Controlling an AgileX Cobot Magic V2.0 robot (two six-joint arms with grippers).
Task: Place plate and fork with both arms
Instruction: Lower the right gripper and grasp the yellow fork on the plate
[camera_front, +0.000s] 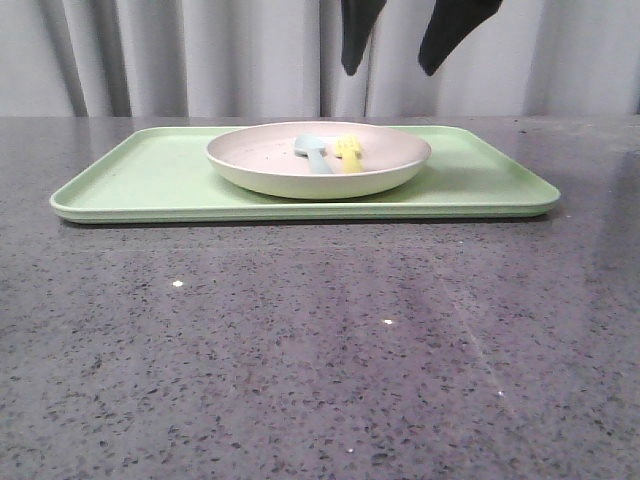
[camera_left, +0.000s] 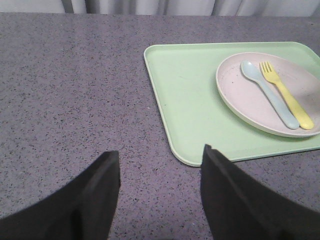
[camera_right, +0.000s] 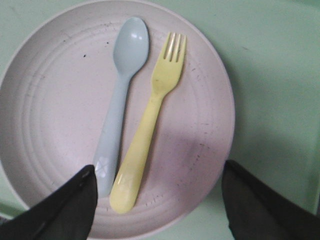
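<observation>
Plate (camera_front: 318, 160) sits mid-tray (camera_front: 130, 180); fork (camera_right: 150, 120) lies in it, right of and just beside a blue spoon (camera_right: 120, 95). Right gripper (camera_right: 157, 200) hangs over the plate, jaws wide, empty. Left gripper (camera_left: 160, 187) over bare table (camera_left: 75, 90), left of tray, jaws part open, empty. Likely step: take the fork. Come down straddling the handle only, clear of the spoon.

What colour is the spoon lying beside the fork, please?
Light blue; the spoon shows best in the right wrist view.
</observation>
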